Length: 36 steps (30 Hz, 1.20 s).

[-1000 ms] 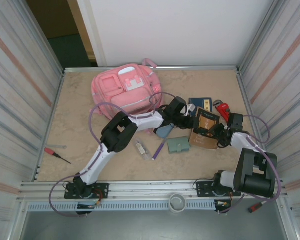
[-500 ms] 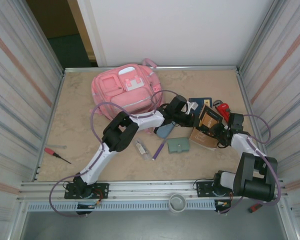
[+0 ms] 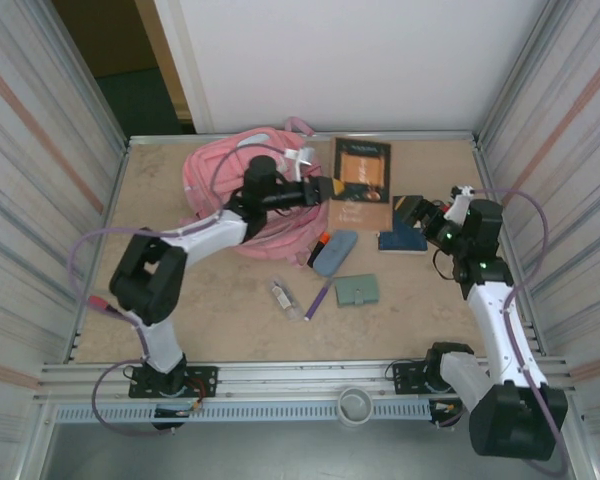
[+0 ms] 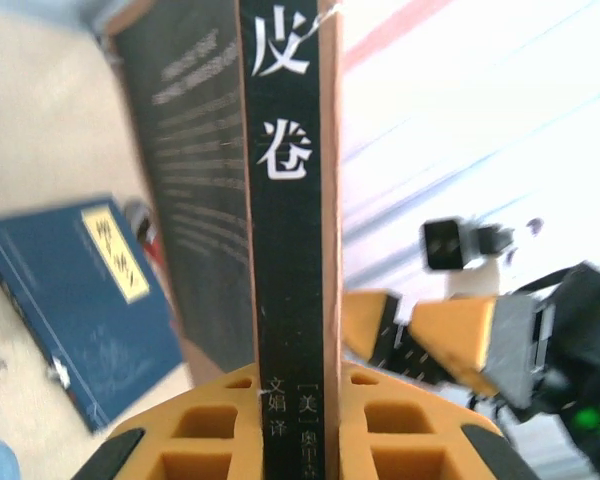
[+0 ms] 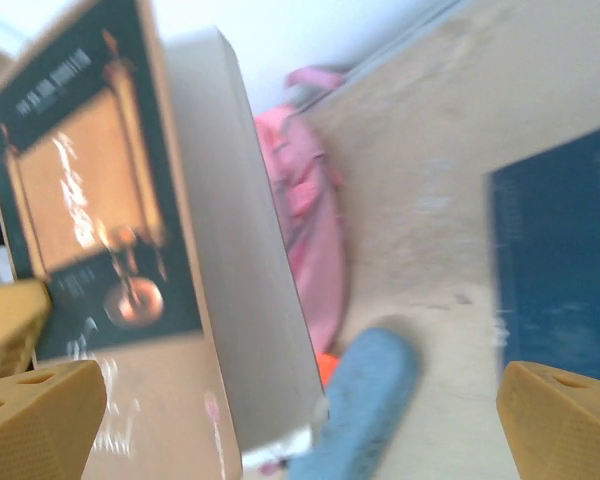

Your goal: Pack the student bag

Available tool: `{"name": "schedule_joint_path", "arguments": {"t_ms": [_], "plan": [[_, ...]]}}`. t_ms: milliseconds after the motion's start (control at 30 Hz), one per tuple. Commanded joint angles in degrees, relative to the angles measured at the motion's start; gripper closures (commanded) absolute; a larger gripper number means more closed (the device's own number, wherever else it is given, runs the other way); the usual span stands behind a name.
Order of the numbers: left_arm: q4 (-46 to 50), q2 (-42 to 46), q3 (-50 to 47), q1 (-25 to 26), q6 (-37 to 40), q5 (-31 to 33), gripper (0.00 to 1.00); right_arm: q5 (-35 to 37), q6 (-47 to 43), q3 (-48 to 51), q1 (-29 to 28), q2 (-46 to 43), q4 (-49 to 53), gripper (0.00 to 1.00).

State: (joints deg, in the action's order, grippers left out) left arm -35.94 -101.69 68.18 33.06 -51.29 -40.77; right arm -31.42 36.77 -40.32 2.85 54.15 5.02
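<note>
The left gripper (image 4: 294,425) is clenched on the black, white-lettered spine of a dark paperback book (image 3: 360,183) with an amber picture panel on its cover. Its orange pads (image 4: 205,425) press the spine from both sides. The right gripper (image 3: 423,213) is released, with its jaws spread wide and nothing between them. It sits well to the right of the big pink fabric student bag (image 3: 212,172), over a flat navy book (image 3: 405,238).

A second ago both grippers met on the dark paperback book off the bag's near-right corner. Since then the right gripper has let go and drawn away. The left arm alone has swung the book round to the bag's far-right side, just beside it. The handover looks unfinished, so the right gripper should take hold of the book again before it goes in.

The bag has not changed. It lay flat with its pale front patches up, and now the left arm passes above it. I cannot tell whether its mouth is open.

The bag's long axis runs on a diagonal from near-left to far-right. Its pink carry loop (image 3: 300,126) sits at the far-right end, so its top seems to point toward the book. The book's long axis runs far to near, cover up and spine toward the bag.
</note>
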Motion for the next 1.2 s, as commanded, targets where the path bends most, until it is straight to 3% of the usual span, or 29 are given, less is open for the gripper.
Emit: {"name": "schedule_joint_path", "arguments": {"t_ms": [0,167,267,433,700,833,1000,1167], "plan": [[-10.31,4.84,-4.05,-0.45,-6.08,-0.81,1.00,-9.26,2.84,-2.88,-5.13,5.66,-6.61,0.01],[-8.48,8.94,-6.80,-1.50,-6.56,-0.13,1.00,-16.79,12.03,-3.94,-9.76,12.92,-23.85,0.01],[-9.86,10.54,-8.72,-1.92,-7.63,0.12,1.00,-14.44,10.30,-6.75,-12.20,15.91,-21.54,0.01],[-16.22,11.26,-10.61,-2.73,-12.61,-0.93,1.00,-14.20,10.92,-7.06,-11.28,20.41,-23.02,0.01],[-25.14,9.90,-10.91,-3.07,-18.38,-2.33,1.00,-21.25,15.27,-8.99,-14.51,26.61,-31.13,0.01],[-24.95,10.02,-11.40,-3.09,-17.89,-1.70,1.00,-24.52,19.70,-8.47,-15.37,26.80,-38.17,0.00],[-21.90,10.85,-13.39,-4.38,-15.61,0.96,1.00,-25.99,26.75,-7.15,-15.49,25.83,-47.24,0.14],[-20.51,10.77,-16.79,-6.69,-15.03,4.38,1.00,-23.78,27.17,-6.10,-14.56,23.06,-47.54,0.26]]}}
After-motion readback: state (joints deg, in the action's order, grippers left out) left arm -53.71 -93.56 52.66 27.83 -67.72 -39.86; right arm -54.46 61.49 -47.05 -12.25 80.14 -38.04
